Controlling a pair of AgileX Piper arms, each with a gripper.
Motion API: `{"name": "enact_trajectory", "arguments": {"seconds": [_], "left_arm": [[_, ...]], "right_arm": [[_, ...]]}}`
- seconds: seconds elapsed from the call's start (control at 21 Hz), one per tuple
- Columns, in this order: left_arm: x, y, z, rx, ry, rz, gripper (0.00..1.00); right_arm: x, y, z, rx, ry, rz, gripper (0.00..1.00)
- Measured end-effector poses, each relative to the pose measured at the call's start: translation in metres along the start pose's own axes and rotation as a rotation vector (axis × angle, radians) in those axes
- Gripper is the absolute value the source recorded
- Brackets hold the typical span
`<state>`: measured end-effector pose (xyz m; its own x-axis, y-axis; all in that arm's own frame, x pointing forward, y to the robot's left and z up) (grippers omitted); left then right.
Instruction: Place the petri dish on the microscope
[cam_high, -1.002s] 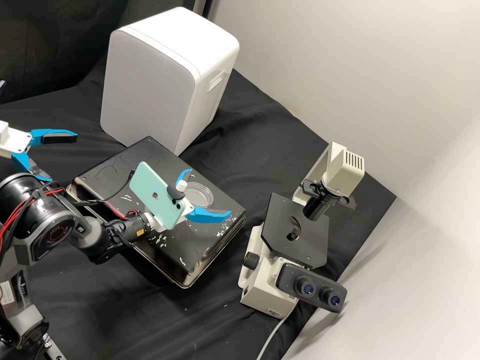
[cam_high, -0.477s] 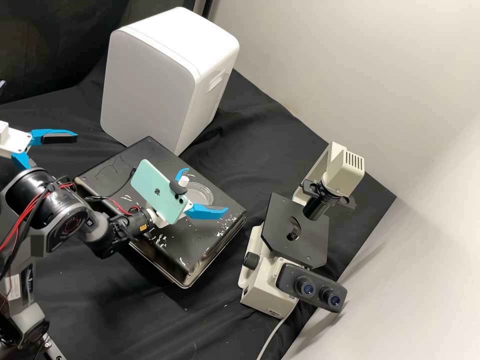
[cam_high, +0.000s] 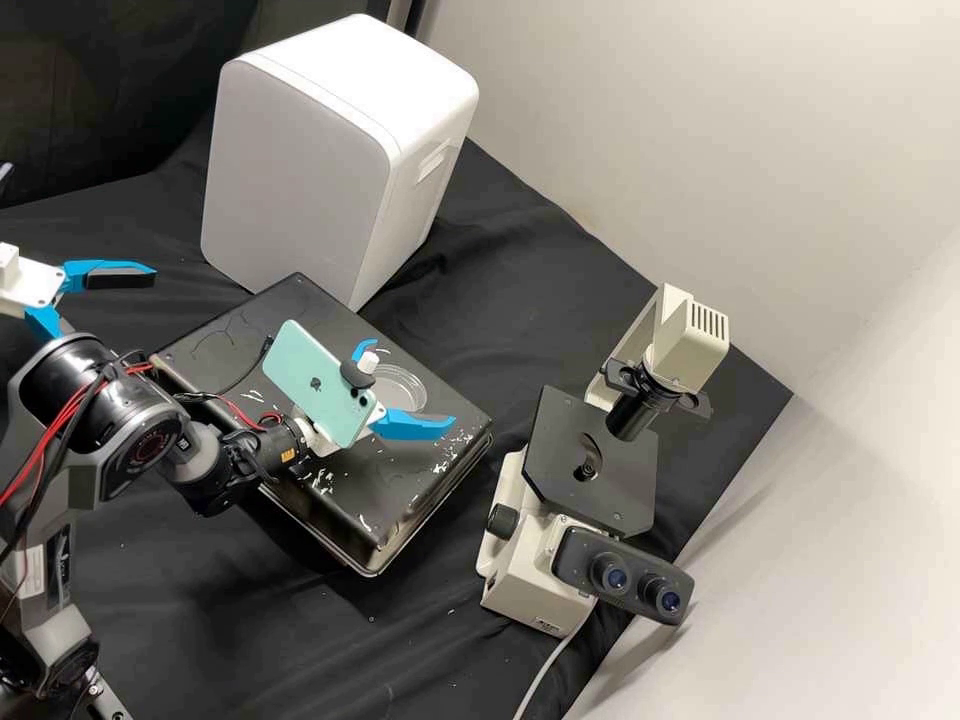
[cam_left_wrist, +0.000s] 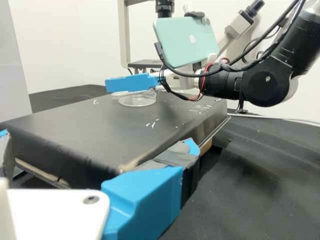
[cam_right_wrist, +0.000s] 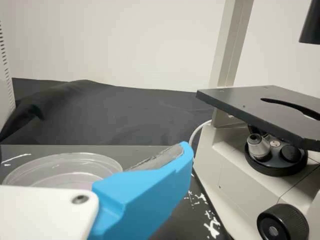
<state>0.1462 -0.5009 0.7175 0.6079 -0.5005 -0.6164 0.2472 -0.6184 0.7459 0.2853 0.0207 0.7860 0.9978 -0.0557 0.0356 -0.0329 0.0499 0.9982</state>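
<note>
Your right hand (cam_high: 414, 383) has its blue fingers spread apart, one on each side of the petri dish (cam_high: 398, 388). The dish lies flat on the black tray (cam_high: 230, 345), in front of the white box (cam_high: 330, 150). The microscope (cam_high: 580, 500) stands apart from the tray on the surface (cam_high: 500, 270). Your left hand (cam_high: 95, 300), fingers also apart, hangs by the tray's other end.

The clear, shallow petri dish (cam_high: 398, 388) lies flat on the black tray (cam_high: 300, 490), near its far edge, between the spread jaws of my right end effector (cam_high: 418, 382). The white microscope (cam_high: 530, 575) stands upright near the surface's right edge, well apart, its black stage (cam_high: 600, 470) level.
</note>
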Motion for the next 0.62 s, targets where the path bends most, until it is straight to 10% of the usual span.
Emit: {"name": "enact_trajectory", "arguments": {"seconds": [0.62], "left_arm": [[0.0001,-0.0002,-0.0001,0.001,0.000,-0.001,1.00]], "right_arm": [[0.0002,-0.0009,0.0018,-0.005,-0.009,-0.020,0.00]]}}
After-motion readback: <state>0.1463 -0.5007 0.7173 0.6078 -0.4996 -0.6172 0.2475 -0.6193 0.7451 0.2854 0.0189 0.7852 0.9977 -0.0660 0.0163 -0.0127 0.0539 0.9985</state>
